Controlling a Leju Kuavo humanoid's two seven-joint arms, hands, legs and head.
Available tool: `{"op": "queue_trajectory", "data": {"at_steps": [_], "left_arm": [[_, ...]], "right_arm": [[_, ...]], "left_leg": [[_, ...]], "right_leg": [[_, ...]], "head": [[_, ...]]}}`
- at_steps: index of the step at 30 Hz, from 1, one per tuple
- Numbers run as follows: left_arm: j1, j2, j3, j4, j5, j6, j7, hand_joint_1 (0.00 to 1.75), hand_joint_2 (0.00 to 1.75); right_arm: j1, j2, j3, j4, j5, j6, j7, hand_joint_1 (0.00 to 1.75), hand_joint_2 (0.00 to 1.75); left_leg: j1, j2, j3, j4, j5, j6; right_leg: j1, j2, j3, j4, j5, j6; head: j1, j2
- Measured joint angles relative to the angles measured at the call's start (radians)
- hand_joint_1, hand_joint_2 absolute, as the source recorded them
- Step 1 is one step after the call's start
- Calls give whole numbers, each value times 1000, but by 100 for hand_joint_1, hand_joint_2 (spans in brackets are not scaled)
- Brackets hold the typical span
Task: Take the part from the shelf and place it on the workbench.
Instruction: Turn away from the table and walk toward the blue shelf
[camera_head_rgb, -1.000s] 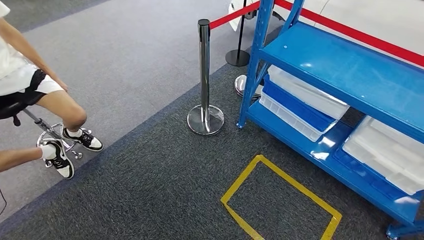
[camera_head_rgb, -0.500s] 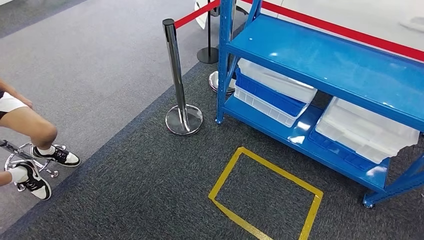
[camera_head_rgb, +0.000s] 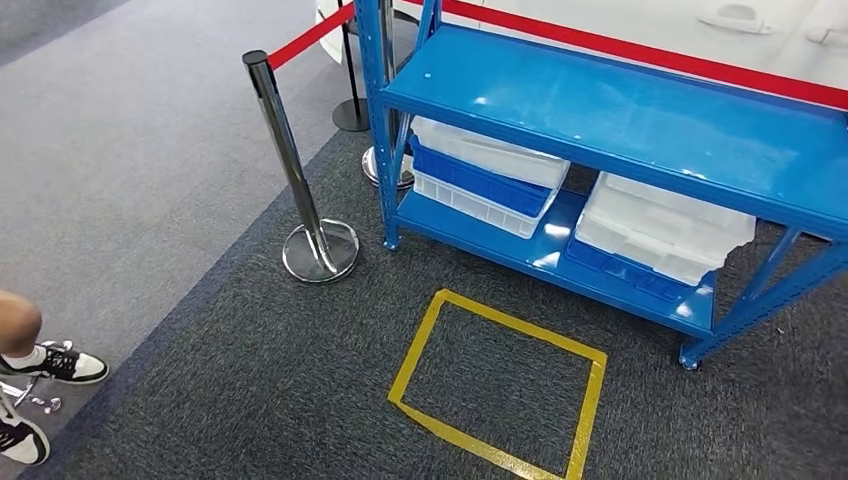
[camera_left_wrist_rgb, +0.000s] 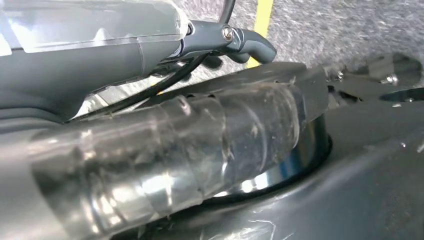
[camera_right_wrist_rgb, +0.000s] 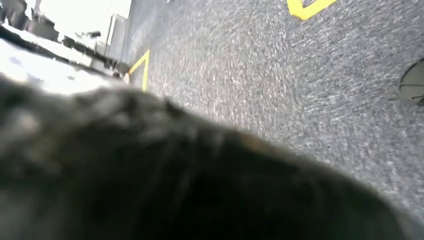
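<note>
Camera swung right; shelf (camera_head_rgb: 640, 110) now more central.

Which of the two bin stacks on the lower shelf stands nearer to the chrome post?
The stack with the blue bin between white ones, at the shelf's left end near the chrome post. The other stack, mostly white, sits further right.
</note>
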Motion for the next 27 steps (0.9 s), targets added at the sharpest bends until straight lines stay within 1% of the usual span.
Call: {"op": "queue_trajectory", "data": {"at_steps": [1, 2, 3, 4, 5, 6, 7, 8, 9, 10, 11, 12, 13, 14, 15, 16, 17, 18, 19, 20, 21, 22, 23, 24, 25, 26, 27], "left_arm": [[-1, 0, 0, 0, 0, 0, 0, 0, 0], [-2, -1, 1, -1, 0, -1, 0, 0, 0], [-2, -1, 1, -1, 0, -1, 0, 0, 0], [-2, -2, 1, -1, -1, -2, -1, 0, 0], [-1, -3, 1, -2, -1, -2, -1, 0, 0], [1, -3, 1, -2, -1, -3, -1, 0, 0], [3, -3, 1, -2, -1, -3, -1, 0, 0], [5, -3, 1, -2, -1, -4, -1, 0, 0], [5, -2, 1, -2, -1, -4, -1, 0, 0], [5, -2, 1, -2, -1, -4, -1, 0, 0], [5, -2, 1, -2, -1, -4, -1, 0, 0], [5, -2, 1, -2, -2, -4, -1, 0, 0], [5, -2, 1, -2, -3, -4, -1, 0, 0], [5, -2, 1, -2, -3, -4, 0, 0, 0], [5, -2, 1, -2, -4, -4, 0, 0, 0], [4, -1, 1, -2, -4, -4, 1, 0, 0], [3, -1, 1, -2, -4, -3, 1, 0, 0], [2, -1, 1, -2, -4, -3, 1, 0, 0], [2, 0, 1, -2, -4, -3, 0, 0, 0], [3, 0, 1, -2, -4, -3, 0, 0, 0], [3, 0, 1, -2, -4, -3, -2, 0, 0], [2, 0, 1, -2, -4, -4, -3, 0, 0], [1, 0, 1, -2, -4, -4, -4, 0, 0], [-1, 0, 1, -2, -4, -4, -5, 0, 0], [-2, 0, 2, -2, -4, -4, -5, 0, 0], [-3, 0, 2, -2, -4, -4, -5, 0, 0], [-2, 0, 2, -2, -4, -4, -5, 0, 0]], "right_arm": [[1, 0, 0, 0, 0, 0, 0, 0, 0], [2, 0, 0, -1, 0, 0, 0, 0, 0], [2, 0, 0, -1, 0, 0, 0, 0, 0], [2, 0, 0, -1, 0, -1, 0, 0, 0], [1, -1, 0, -2, 0, -1, 0, 0, 0], [1, -1, 0, -3, 0, -1, -1, 0, 0], [0, -1, 0, -3, 0, -1, -1, 0, 0], [0, -1, 0, -3, 0, -1, -1, 0, 0], [1, -1, 0, -4, 0, -1, -1, 0, 0], [2, -2, 0, -4, 0, -2, -1, 0, 0], [4, -3, 0, -4, 0, -2, -1, 0, 0], [4, -4, 1, -5, 0, -2, -1, 0, 0], [3, -4, 1, -5, 0, -2, -1, 0, 0], [3, -4, 1, -6, 0, -2, -1, 0, 0], [2, -4, 1, -6, 0, -2, -1, 0, 0], [3, -4, 0, -6, 0, -2, -1, 0, 0], [4, -4, 0, -6, 0, -2, -1, 0, 0], [4, -4, 0, -6, 0, -1, -1, 0, 0], [4, -4, 1, -6, 0, -1, -1, 0, 0], [3, -3, 1, -7, 0, -1, -1, 0, 0], [3, -3, 1, -7, 0, -1, -1, 0, 0], [2, -3, 1, -7, 0, -1, -1, 0, 0], [2, -3, 0, -7, 0, -2, -1, 0, 0], [2, -3, 0, -7, 0, -2, -1, 0, 0], [2, -3, 0, -7, 0, -2, -1, 0, 0], [2, -3, 0, -7, 0, -2, -1, 0, 0], [2, -3, 0, -7, 0, -1, -1, 0, 0]], "left_leg": [[-1, 9, 4, -11, 1, 0], [2, 23, 10, -24, 2, 0], [6, 37, 16, -38, 7, 1], [9, 52, 23, -51, 13, 3], [11, 68, 29, -61, 18, 4], [9, 83, 31, -65, 19, 6], [8, 99, 32, -65, 18, 7], [7, 114, 33, -64, 15, 7], [7, 129, 34, -63, 12, 5], [8, 143, 37, -62, 8, 3], [9, 154, 41, -60, 3, 0], [9, 165, 44, -57, -3, -5], [7, 174, 48, -53, -11, -12], [5, 183, 50, -50, -17, -18], [2, 190, 53, -47, -23, -24], [1, 197, 56, -47, -28, -29], [2, 200, 60, -46, -32, -34], [4, 190, 60, -38, -41, -40], [7, 170, 52, -12, -60, -45], [9, 145, 31, 34, -87, -49], [11, 122, -1, 100, -120, -52], [12, 110, -39, 172, -150, -54], [13, 105, -70, 228, -164, -55], [13, 104, -88, 253, -157, -55], [14, 102, -87, 238, -128, -54], [15, 96, -71, 188, -84, -52], [16, 79, -49, 121, -39, -49]], "right_leg": [[-2, 12, -4, -3, 4, 7], [-2, 17, -7, -4, 7, 13], [1, 3, -9, 0, 5, 19], [5, -23, -18, 19, -9, 23], [8, -55, -37, 59, -33, 26], [9, -85, -64, 112, -61, 30], [7, -98, -97, 176, -89, 34], [4, -104, -122, 225, -103, 38], [1, -109, -130, 242, -99, 42], [-2, -114, -119, 224, -78, 45], [-4, -124, -87, 166, -44, 47], [-3, -144, -48, 95, -18, 46], [-1, -158, -16, 37, 1, 40], [2, -168, 4, 1, 7, 31], [5, -170, 10, -13, 4, 22], [7, -160, 10, -12, 3, 13], [5, -150, 11, -12, 2, 7], [3, -141, 12, -14, 1, 0], [0, -133, 14, -16, 2, -6], [-3, -124, 15, -18, 2, -11], [-2, -116, 15, -18, 1, -15], [-2, -107, 16, -18, 0, -17], [-1, -95, 17, -18, -1, -18], [-1, -82, 20, -18, -3, -18], [-1, -68, 24, -17, -4, -17], [-2, -53, 29, -17, -7, -15], [-3, -39, 33, -17, -10, -13]], "head": [[0, 0], [0, 0], [0, 0], [1, 0], [2, 0], [2, 0], [2, 0], [2, 0], [2, 0], [2, 0], [2, 0], [2, 0], [2, 0], [2, 0], [2, 0], [2, 0], [2, 0], [2, 0], [1, 0], [1, 0], [1, 0], [1, 0], [1, 0], [1, 0], [1, 0], [1, 0], [1, 0]]}}
